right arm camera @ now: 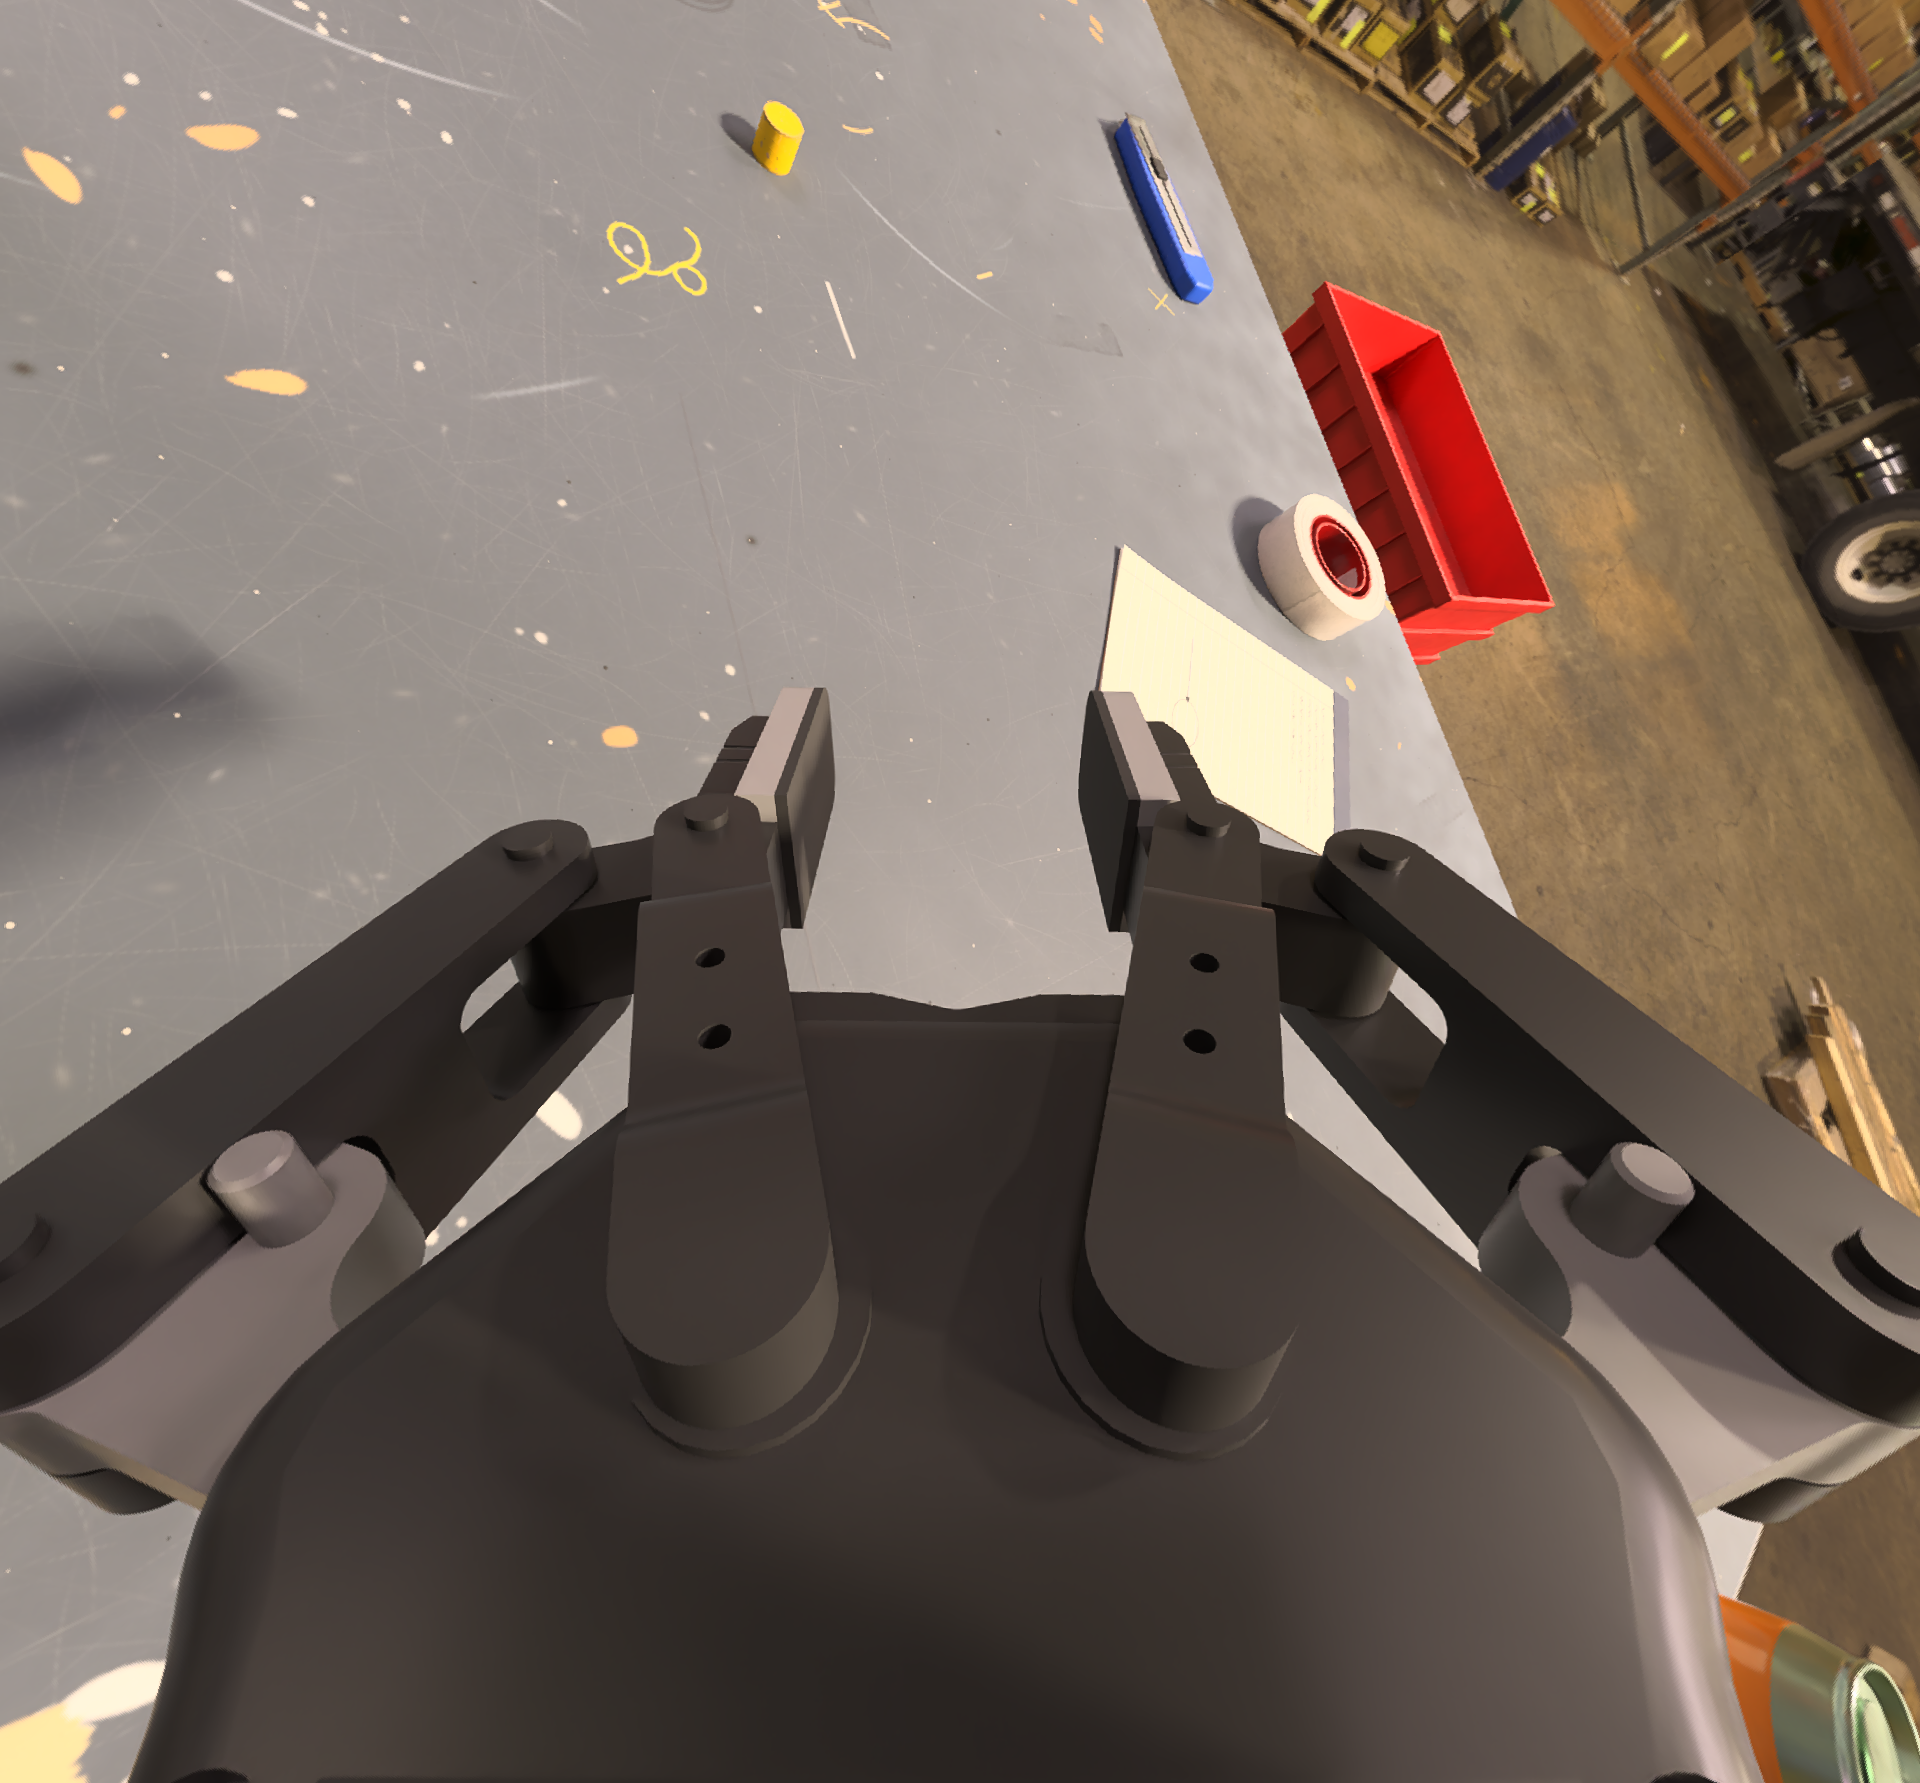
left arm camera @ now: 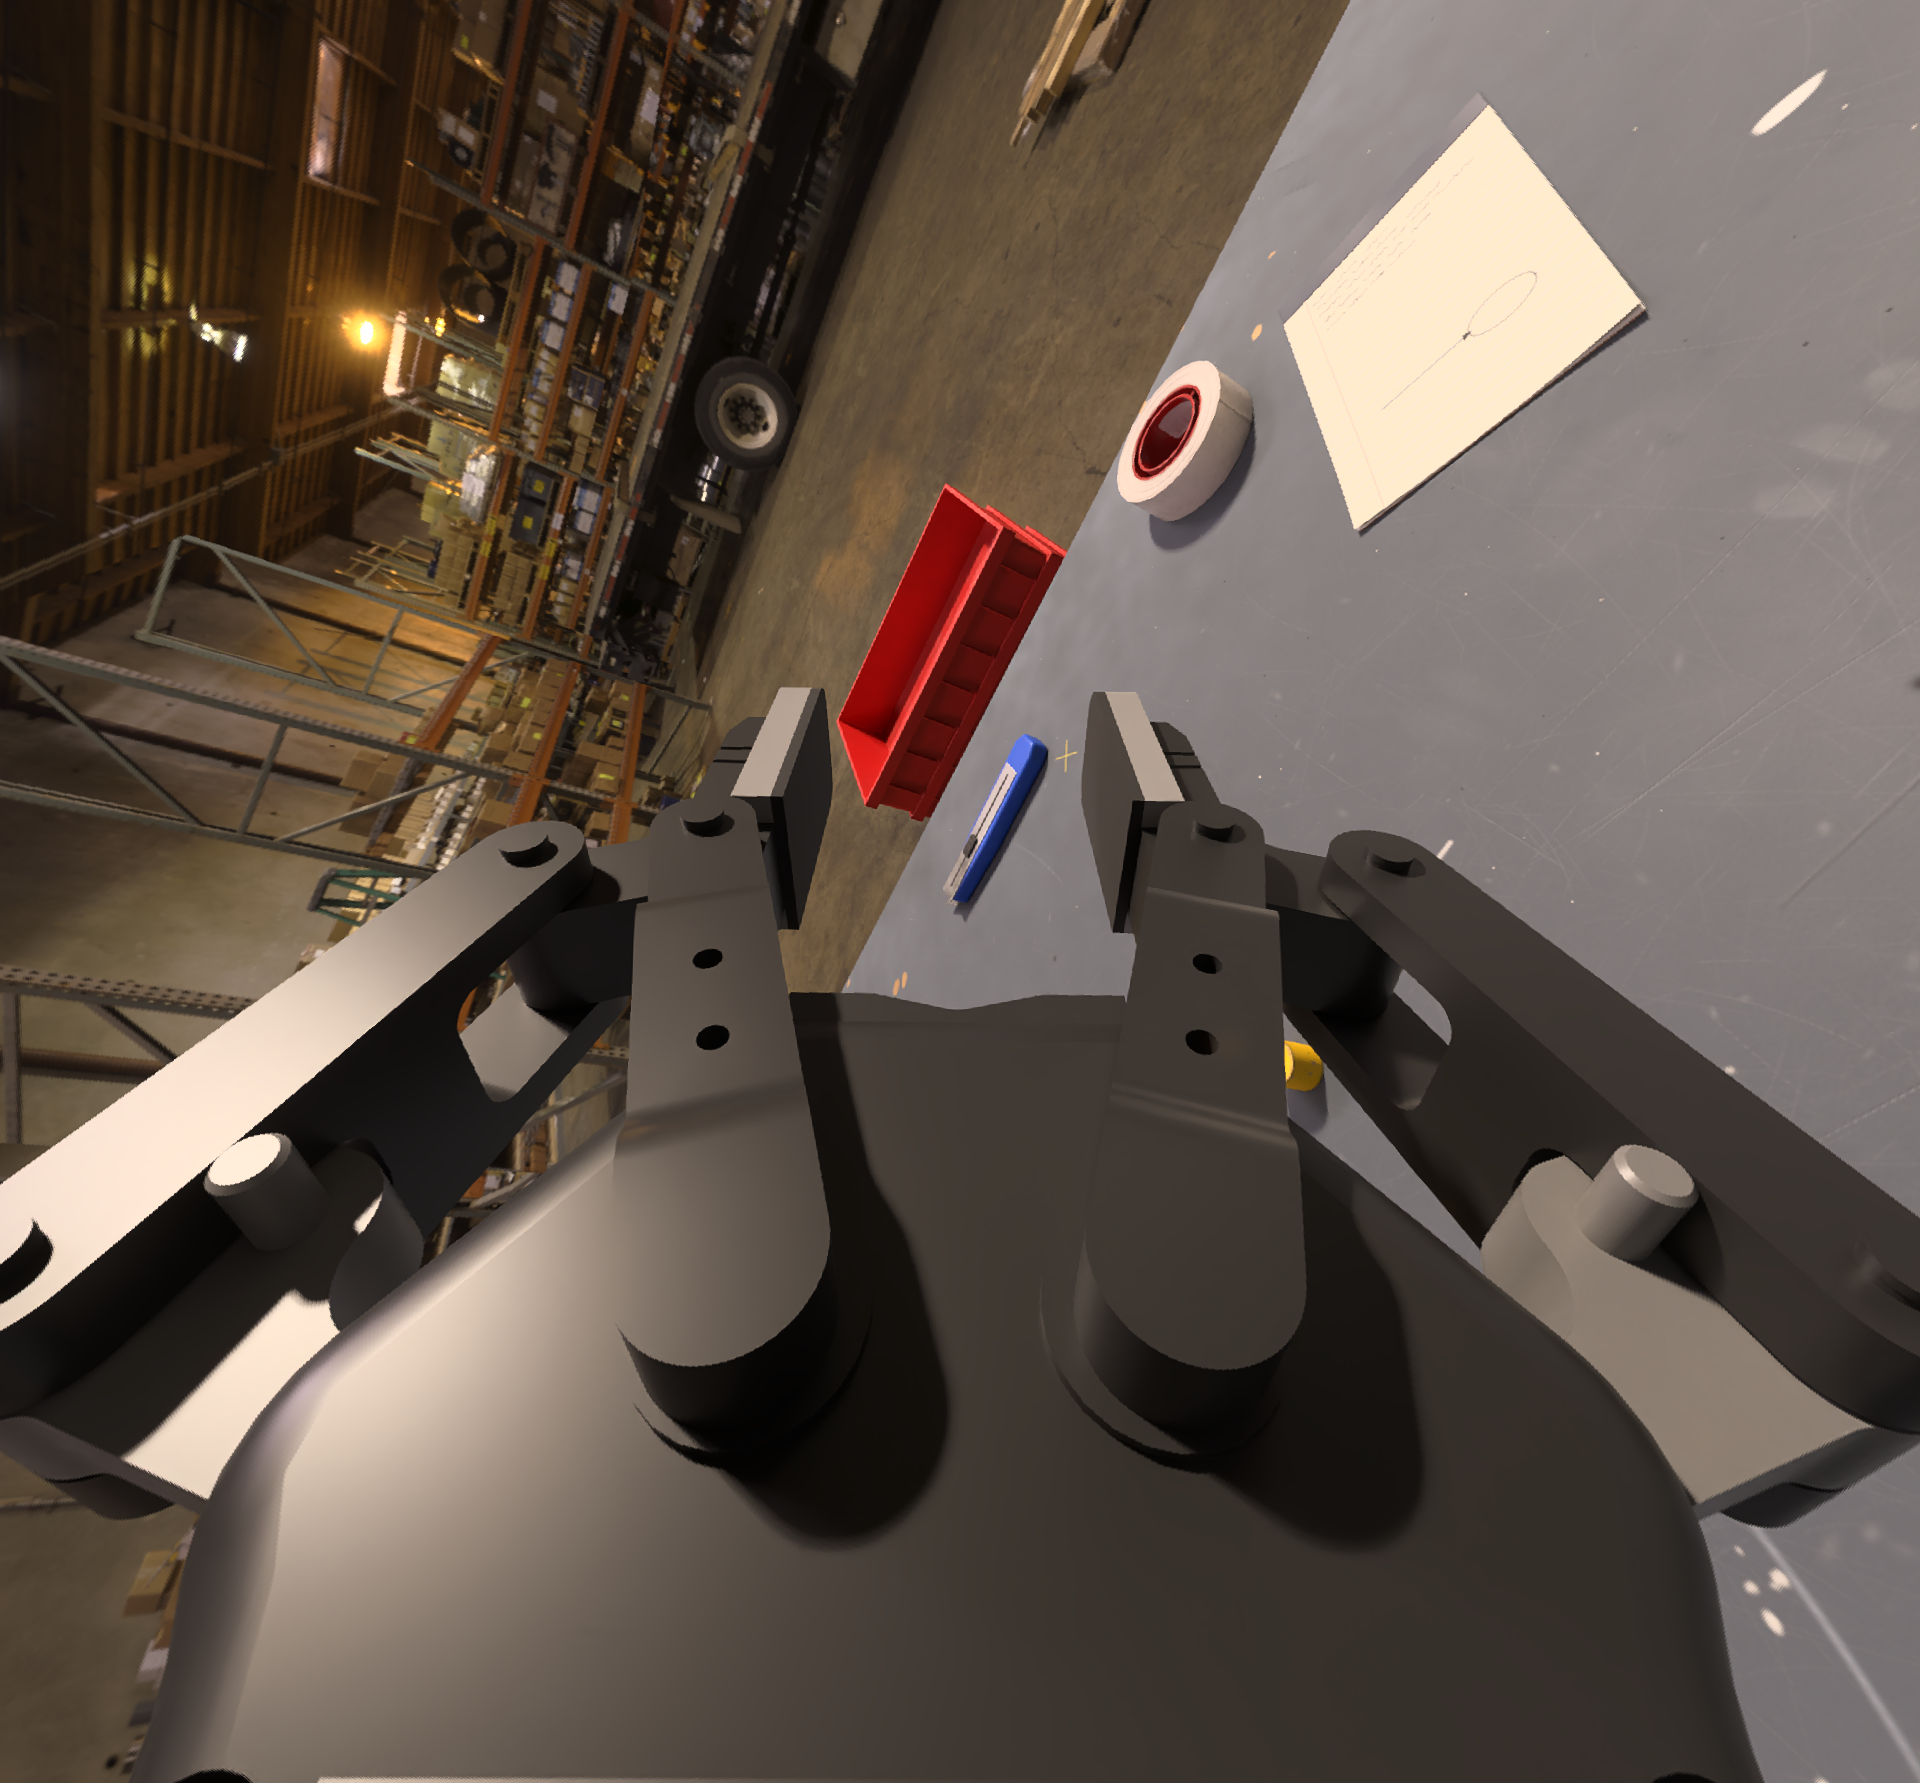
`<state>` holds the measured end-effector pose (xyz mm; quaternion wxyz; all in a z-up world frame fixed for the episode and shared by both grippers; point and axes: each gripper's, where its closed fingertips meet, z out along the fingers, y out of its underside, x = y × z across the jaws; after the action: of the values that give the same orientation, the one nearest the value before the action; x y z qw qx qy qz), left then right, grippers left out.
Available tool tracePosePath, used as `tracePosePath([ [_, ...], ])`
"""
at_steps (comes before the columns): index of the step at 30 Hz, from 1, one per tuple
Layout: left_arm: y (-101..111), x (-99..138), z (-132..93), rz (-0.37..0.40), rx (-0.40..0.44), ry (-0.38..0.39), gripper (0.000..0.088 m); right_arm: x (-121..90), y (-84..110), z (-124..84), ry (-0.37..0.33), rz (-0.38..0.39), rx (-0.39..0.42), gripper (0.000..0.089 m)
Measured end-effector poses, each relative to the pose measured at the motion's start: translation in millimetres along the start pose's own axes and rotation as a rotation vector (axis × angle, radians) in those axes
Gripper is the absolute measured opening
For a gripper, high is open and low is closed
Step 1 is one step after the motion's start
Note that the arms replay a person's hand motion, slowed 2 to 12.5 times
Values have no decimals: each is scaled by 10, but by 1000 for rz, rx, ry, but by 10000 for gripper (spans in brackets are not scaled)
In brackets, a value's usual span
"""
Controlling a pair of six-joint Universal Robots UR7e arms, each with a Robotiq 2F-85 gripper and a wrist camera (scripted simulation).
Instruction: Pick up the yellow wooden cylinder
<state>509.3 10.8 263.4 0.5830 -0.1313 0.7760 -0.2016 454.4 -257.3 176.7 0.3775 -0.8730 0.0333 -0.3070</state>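
Small yellow wooden cylinder (right arm camera: 777, 137) stands upright, ungrasped, on the scuffed grey tabletop (right arm camera: 416, 538), far from the right end effector (right arm camera: 956, 757) and tucked beside the left end effector (left arm camera: 956, 757), both spread wide and empty, so approach, grasp and lift all remain.

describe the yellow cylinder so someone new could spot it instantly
On the grey table, start from the blue utility knife near the edge and look further in. The yellow wooden cylinder stands upright and alone beside a yellow scribble. It is the only small solid yellow thing; the tape roll is white.
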Motion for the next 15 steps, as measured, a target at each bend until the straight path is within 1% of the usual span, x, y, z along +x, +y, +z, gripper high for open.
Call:
tracePosePath([
  [8,99,54,28,-19,-7,19,443,-34,-39,53,2,23,2,445],
  [15,186,57,56,-11,-29,20,446,-54,-72,88,8,50,10,457],
])
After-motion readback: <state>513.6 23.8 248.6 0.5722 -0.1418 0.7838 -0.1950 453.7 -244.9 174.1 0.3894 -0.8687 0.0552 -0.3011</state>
